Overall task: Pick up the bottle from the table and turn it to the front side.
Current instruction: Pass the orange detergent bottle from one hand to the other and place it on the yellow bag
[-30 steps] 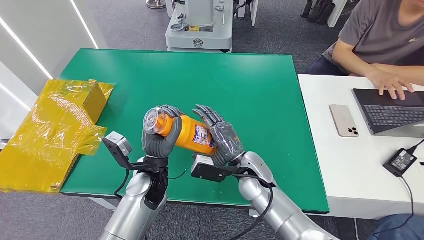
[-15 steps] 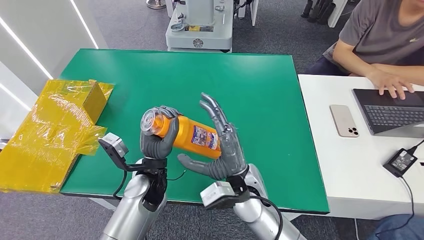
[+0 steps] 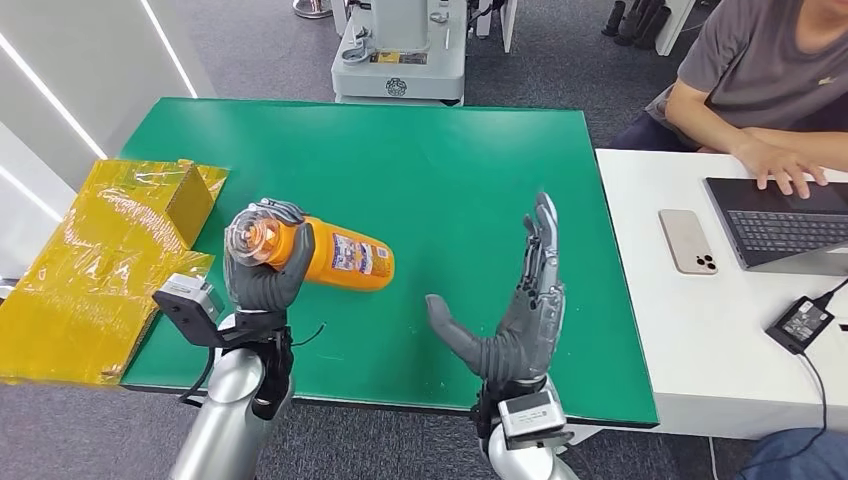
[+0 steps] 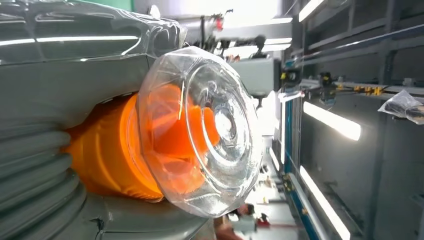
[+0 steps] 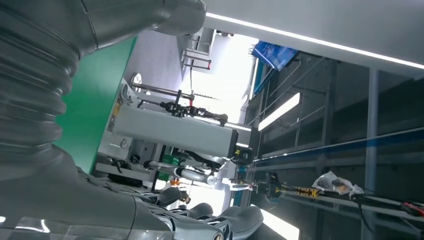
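Clearly light, slick plastic: left robot hand (image 3: 262, 278) grips the bottle (image 3: 335, 258) near its cap; right robot hand (image 3: 520, 315) spread.

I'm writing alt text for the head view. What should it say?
The robot's left hand holds an orange bottle sideways above a green table, clear cap toward the camera. Its right hand is open, apart from the bottle.
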